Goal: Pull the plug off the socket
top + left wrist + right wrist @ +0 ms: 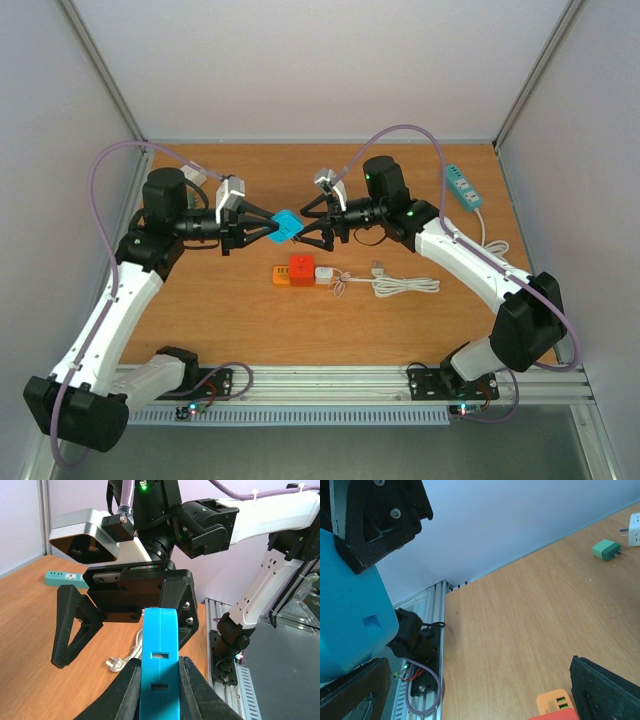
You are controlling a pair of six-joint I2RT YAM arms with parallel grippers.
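Note:
My left gripper (272, 228) (158, 662) is shut on a blue socket block (288, 225) (159, 680) and holds it above the table; two slots show in its narrow face. My right gripper (308, 230) (119, 652) (480, 690) faces it, open wide. The block's far end (350, 625) is beside one of the right gripper's fingers (177, 610); I cannot tell whether they touch. On the table below lies an orange and red socket (291, 272) (555, 704) with a white plug (324, 273) against its red end.
A coiled white cable (405, 286) runs right from the white plug, with a loose pronged end (116, 664). A teal power strip (463, 187) (60, 577) lies at the back right. A green plug (606, 549) and a white adaptor (635, 529) rest on the wood.

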